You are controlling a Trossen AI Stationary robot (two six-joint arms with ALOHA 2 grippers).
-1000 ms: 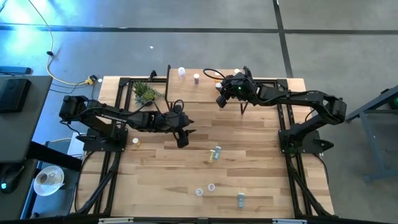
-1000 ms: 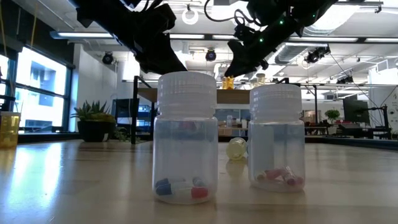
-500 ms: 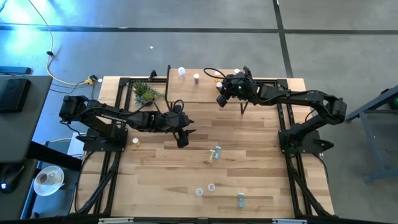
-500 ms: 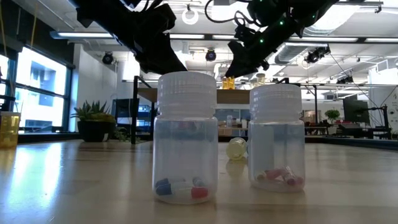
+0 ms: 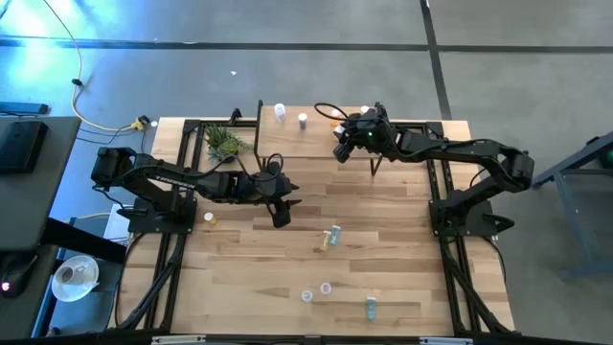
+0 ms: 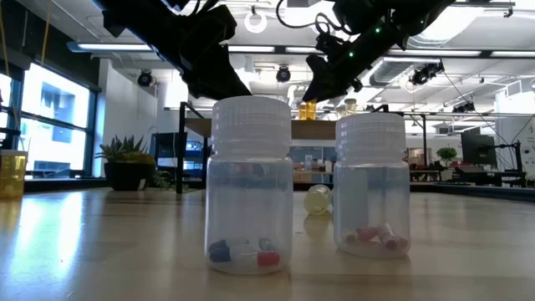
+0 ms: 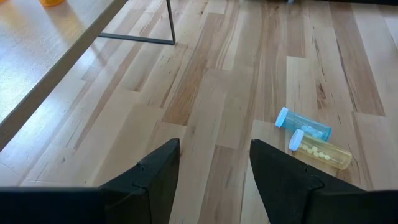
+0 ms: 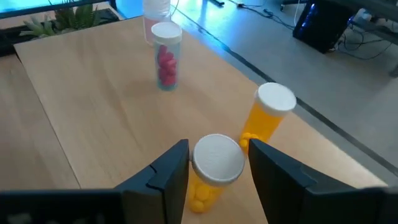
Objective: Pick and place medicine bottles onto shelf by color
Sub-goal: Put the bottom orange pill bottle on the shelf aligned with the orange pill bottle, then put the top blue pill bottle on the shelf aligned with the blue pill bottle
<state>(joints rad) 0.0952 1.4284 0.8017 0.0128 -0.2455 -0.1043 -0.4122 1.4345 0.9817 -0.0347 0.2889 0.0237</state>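
Placing: the right gripper [image 8: 214, 168] stands over the back right part of the low light-wood shelf on thin black legs [image 8: 93, 93], with a yellow-tinted white-capped medicine bottle [image 8: 214, 171] upright between its two dark fingers [image 8: 168, 171].
Right fingers: set close on either side of the yellow bottle's cap; whether they press it or have just let go, I cannot tell.
Shelf neighbours: an orange-tinted white-capped bottle [image 8: 267, 118] stands just beside the yellow one, a clear bottle of pink pills [image 8: 166, 57] stands apart toward the plant end, and a white bottle [image 8: 155, 9] behind it.
Left gripper: the left gripper [image 7: 214, 177] hangs over the middle of the wood-plank tabletop [image 7: 348, 81], fingers spread apart and holding nothing.
Bottles waiting: a teal-blue bottle [image 7: 303, 126] and a yellow bottle [image 7: 320, 149] lie on their sides, touching, ahead of the left gripper; two clear bottles [image 6: 249, 188] stand near the front edge, one more [image 5: 371, 307] beside them, and a small yellow one [image 5: 209, 218] by the left arm's base.
Step in hand: setting a warm-coloured bottle beside its orange match, by my reading.
Next move: part the right fingers fully and lift straight up, so neither cap is clipped; the left gripper then has to descend on the lying pair and take one without rolling the other.
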